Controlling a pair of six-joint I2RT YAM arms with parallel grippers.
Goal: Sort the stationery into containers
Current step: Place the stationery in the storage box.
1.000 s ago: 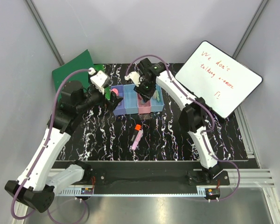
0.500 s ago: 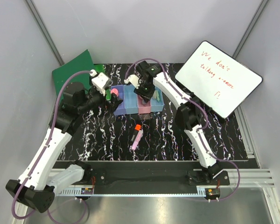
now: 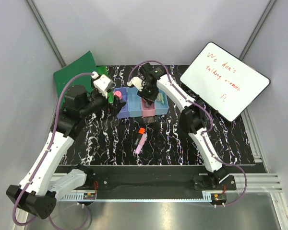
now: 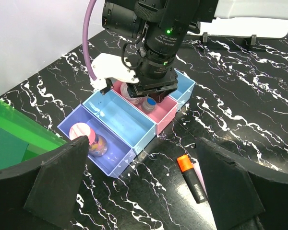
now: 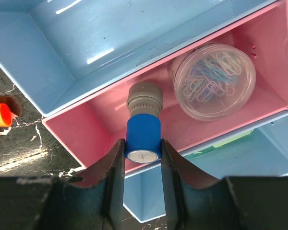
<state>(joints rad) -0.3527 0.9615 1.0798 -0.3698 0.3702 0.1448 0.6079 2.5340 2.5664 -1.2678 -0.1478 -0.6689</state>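
The table is white-veined black, the bins purple-blue, light blue and pink, the piece blue and grey

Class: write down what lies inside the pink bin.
A clear round tub of coloured paper clips, and a blue-and-grey cylinder gripped by the right tool. The pink bin floor beneath them is hidden.

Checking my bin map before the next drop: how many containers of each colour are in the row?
Purple-blue container: 1
Light blue containers: 2
Pink container: 1
Total: 4
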